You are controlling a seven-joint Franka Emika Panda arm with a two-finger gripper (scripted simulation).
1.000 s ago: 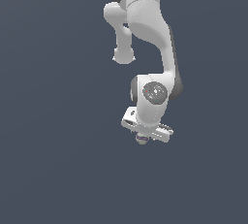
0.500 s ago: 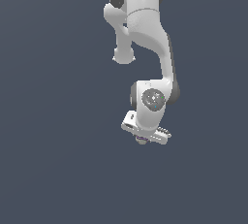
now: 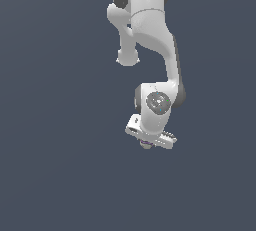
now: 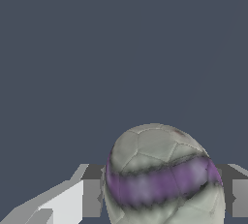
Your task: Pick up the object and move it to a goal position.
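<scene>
My gripper (image 3: pixel 146 144) is pinching the ball (image 4: pixel 162 177) between both fingers (image 4: pixel 72 201). Ball is round, off-white, panel-stitched like a football, with a blurry purple band.

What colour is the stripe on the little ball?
Purple. The ball is off-white with a purple band around it, clearest in the wrist view, sitting between the claw fingers.

Plain dark blue-grey surface (image 3: pixel 55 175), uniform throughout, nothing visibly lying directly on it
</scene>
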